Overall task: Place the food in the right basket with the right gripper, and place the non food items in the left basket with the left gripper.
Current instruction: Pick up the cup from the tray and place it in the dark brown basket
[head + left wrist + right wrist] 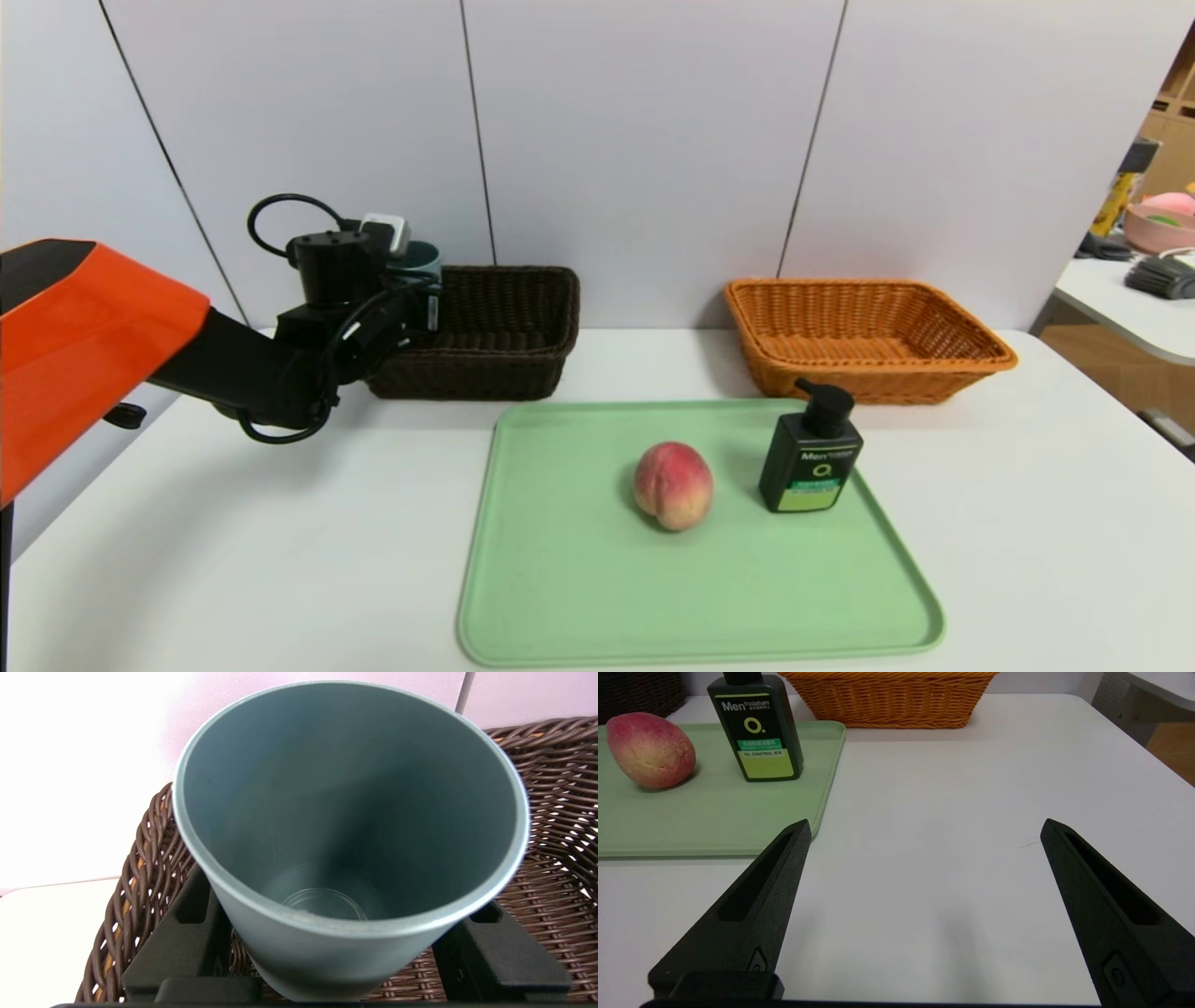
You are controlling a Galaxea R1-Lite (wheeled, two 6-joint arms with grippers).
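Note:
The grey-blue cup (422, 256) hangs upright over the left end of the dark brown left basket (509, 347), with my left gripper (417, 287) shut on it. In the left wrist view the cup (345, 812) fills the space between the black fingers (187, 938), with the basket's weave (556, 826) below. The peach (673, 485) and the black pump bottle (810, 461) stand on the green tray (579, 588). My right gripper (925, 823) is open and empty, low over bare table to the right of the tray (714, 812). The orange-tan right basket (845, 385) holds nothing.
A white wall runs close behind both baskets. The white table (1046, 523) has bare room right of the tray and in front left. A second table with clutter (1158, 243) stands at the far right.

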